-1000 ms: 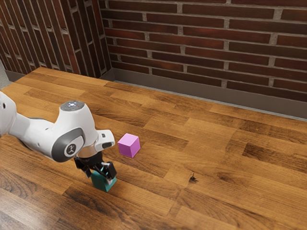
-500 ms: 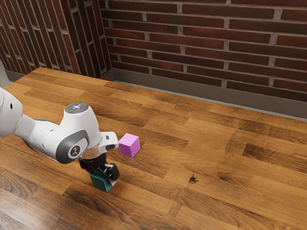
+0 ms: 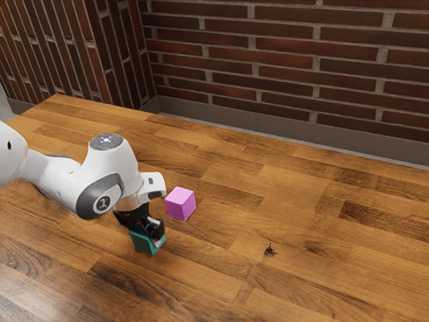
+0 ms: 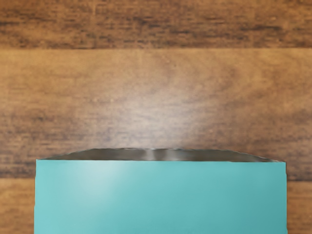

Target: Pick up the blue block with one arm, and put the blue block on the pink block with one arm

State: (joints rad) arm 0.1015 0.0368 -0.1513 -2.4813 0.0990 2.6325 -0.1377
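Now the jaws pinch the blue block (image 3: 145,243), which reads more teal than blue, gripping it from two sides near its top. In the exterior view it sits low, just beside the pink block (image 3: 180,203) and toward that view's lower left of it. The two are apart, not touching. Whether the blue block is clear of the bench (image 3: 301,201) or only at its surface, I cannot tell. In the wrist view the blue block (image 4: 161,195) lies directly under the hand, square to it, with bare wood grain beyond.

The step in hand looks like the lift and carry. To do it well, I judge the arm (image 3: 74,184) should raise the block until its underside is plainly above the pink block's top before any sideways travel, since the two are close enough that a low carry would knock the pink one away. The block should then be centred over the pink top with faces aligned, lowered until it rests, and only then released.

The bench is glossy brown planks with strong grain and a small dark mark (image 3: 269,249) toward the exterior view's right of the blocks. A red brick wall (image 3: 288,60) closes the back and the corner, with a grey strip (image 3: 288,131) along its foot.
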